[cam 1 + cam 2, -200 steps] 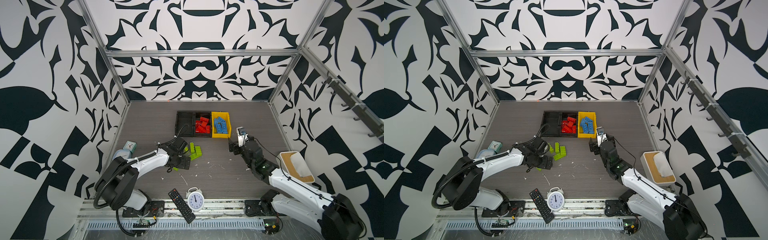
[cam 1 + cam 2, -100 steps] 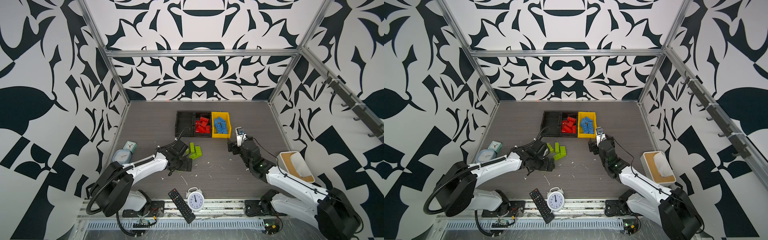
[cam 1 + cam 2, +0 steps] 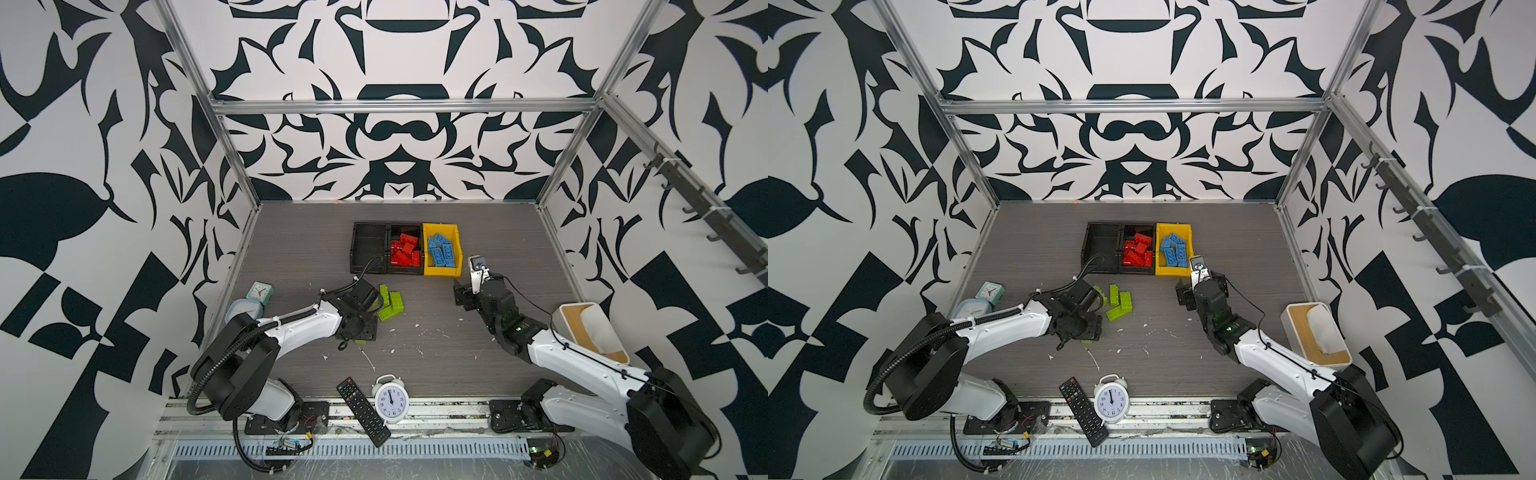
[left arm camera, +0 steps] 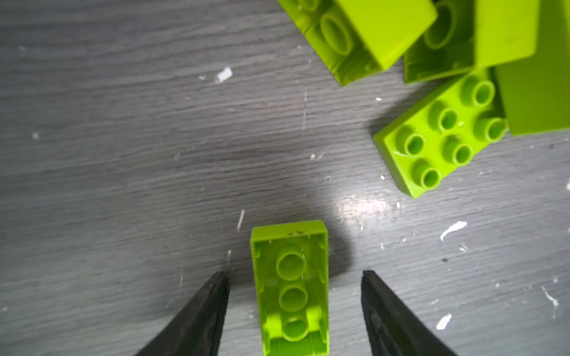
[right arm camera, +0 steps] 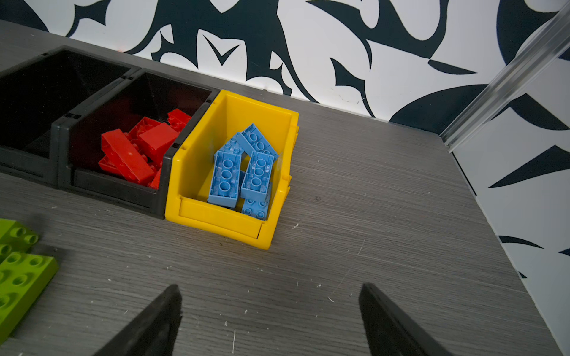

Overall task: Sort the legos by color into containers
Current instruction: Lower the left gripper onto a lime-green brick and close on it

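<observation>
My left gripper [image 4: 293, 274] points down at the table, open, with a lime green lego [image 4: 290, 286] lying underside up between its fingers and a gap on each side. In both top views only a sliver of that brick [image 3: 360, 341] [image 3: 1087, 341] shows under the gripper. Several more green legos [image 3: 390, 302] [image 3: 1120, 303] lie piled just beyond it. Red legos [image 3: 405, 251] fill the middle black container [image 3: 405, 270]. Blue legos [image 3: 442, 251] lie in the yellow container [image 3: 442, 271]. The left black container [image 3: 369, 249] holds nothing. My right gripper [image 5: 270, 288] hovers open and empty before the yellow container [image 5: 216, 222].
A white tub with a wooden rim [image 3: 590, 332] stands at the right. A remote [image 3: 362, 411] and a white alarm clock [image 3: 390, 400] lie at the front edge. A small teal clock [image 3: 259, 291] sits by the left wall. White scraps litter the tabletop.
My left gripper has stayed over a lone green brick, and its jaws have narrowed around it. The right arm has barely moved.
</observation>
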